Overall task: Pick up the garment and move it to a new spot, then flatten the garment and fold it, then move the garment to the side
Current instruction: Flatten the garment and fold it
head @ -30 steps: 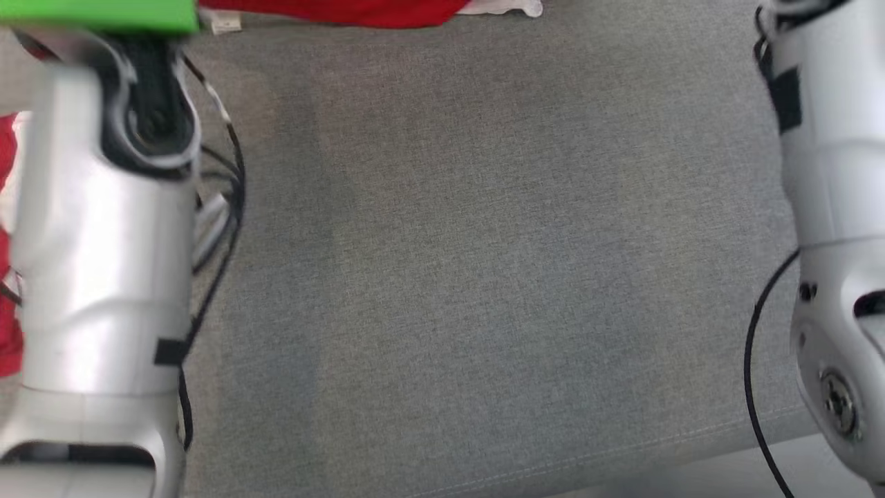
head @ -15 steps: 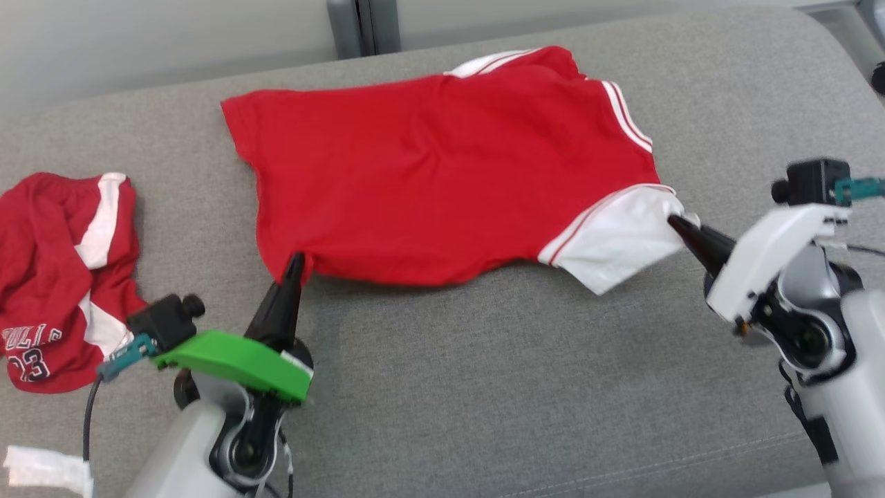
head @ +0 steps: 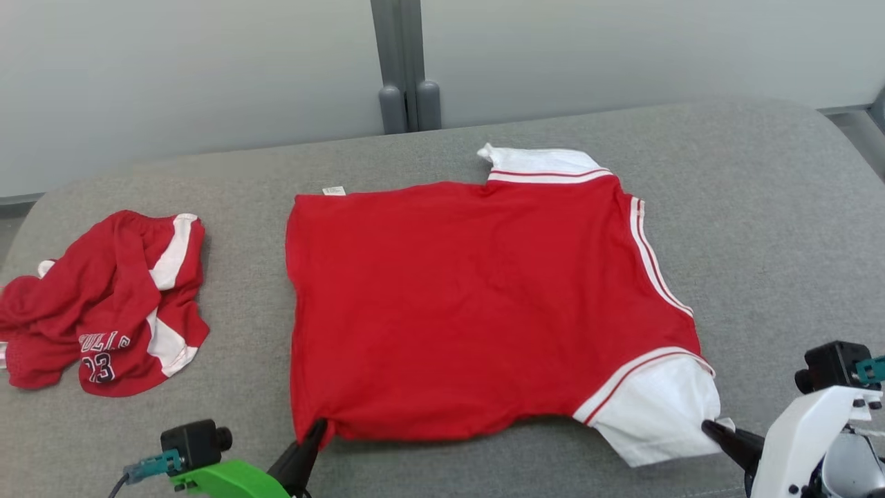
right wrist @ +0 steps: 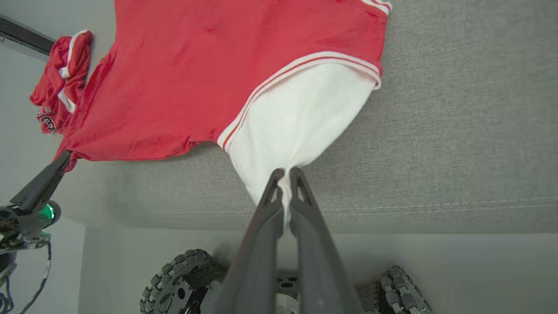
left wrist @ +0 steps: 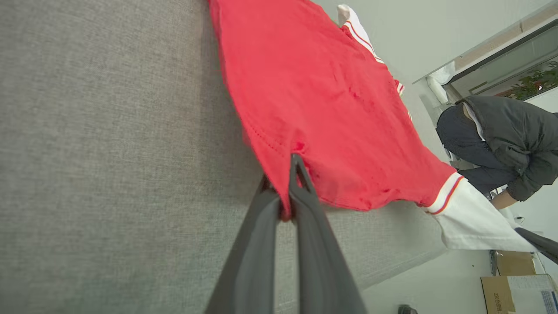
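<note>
Red shirt [head: 477, 311] spread flat-ish on grey cushion [head: 774, 207]. Left gripper [head: 317, 430] pinched tight on red hem corner, right gripper [head: 711, 429] clamped on its white sleeve. Crumpled red-white garment [head: 104, 304] off left, well apart.

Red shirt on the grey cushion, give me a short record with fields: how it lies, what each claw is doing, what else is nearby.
garment: red fabric shirt with white sleeves, spread nearly flat
surface: grey woven cushion
left claw: shut on the shirt's near red hem corner
right claw: shut on the near white sleeve
nearby: crumpled red and white printed garment, left of the shirt, apart
</note>
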You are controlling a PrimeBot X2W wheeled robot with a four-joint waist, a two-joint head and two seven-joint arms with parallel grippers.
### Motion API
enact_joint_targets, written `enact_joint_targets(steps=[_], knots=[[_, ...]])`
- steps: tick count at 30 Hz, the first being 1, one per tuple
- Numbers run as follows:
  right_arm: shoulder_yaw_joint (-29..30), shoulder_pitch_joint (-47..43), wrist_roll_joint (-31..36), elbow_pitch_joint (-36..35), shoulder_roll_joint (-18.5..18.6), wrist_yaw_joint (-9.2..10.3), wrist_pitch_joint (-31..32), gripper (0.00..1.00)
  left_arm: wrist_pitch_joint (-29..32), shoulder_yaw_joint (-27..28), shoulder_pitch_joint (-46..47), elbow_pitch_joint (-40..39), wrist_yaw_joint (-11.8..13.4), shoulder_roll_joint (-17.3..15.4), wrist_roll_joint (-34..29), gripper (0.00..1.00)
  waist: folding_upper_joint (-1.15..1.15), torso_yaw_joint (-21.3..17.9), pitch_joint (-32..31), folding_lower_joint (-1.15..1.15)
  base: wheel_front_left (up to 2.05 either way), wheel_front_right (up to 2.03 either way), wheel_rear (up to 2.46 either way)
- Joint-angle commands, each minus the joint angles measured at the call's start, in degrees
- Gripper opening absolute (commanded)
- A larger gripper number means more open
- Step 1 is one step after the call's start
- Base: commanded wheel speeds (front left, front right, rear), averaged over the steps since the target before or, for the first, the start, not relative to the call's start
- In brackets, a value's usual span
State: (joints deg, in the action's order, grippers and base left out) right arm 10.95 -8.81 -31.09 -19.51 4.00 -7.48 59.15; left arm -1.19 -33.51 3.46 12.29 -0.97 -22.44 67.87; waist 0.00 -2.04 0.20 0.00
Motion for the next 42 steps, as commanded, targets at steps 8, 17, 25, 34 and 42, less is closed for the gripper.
enact_joint_targets(steps=[8, 17, 25, 34, 42], knots=[[1.9, -5.1, 1.4, -4.7, -1.0, -0.03, 5.5, 0.00, 6.9, -2.2, -5.4, -6.7, 5.3, -4.8, 1.1, 0.00, 0.00, 1.4, -1.5, 0.00, 0.00, 0.00, 0.00], [2.9, -3.3, -0.9, -4.1, -1.1, -0.03, 5.4, 0.00, 10.7, -2.5, -4.9, -12.4, 7.8, -6.1, 2.2, 0.00, 0.00, 1.9, -1.0, 0.00, 0.00, 0.00, 0.00], [1.2, 9.7, 0.1, 5.6, -1.1, -0.03, 2.1, 0.00, 14.0, -2.9, 3.5, -8.1, 8.4, -2.4, 2.5, 0.00, 0.00, 2.7, 0.4, 0.00, 0.00, 0.00, 0.00], [2.1, 23.2, 3.9, 18.3, -1.0, -0.03, -5.0, 0.00, 14.1, -2.3, 13.4, 1.7, 10.2, 3.0, 1.3, 0.00, 0.00, 4.7, 4.1, 0.00, 0.00, 0.00, 0.00], [1.1, 29.9, 7.8, 26.9, -0.2, -0.03, -13.6, 0.00, 11.8, -2.3, 20.0, 11.1, 11.3, 6.7, -0.8, 0.00, 0.00, 5.0, 6.6, 0.00, 0.00, 0.00, 0.00]])
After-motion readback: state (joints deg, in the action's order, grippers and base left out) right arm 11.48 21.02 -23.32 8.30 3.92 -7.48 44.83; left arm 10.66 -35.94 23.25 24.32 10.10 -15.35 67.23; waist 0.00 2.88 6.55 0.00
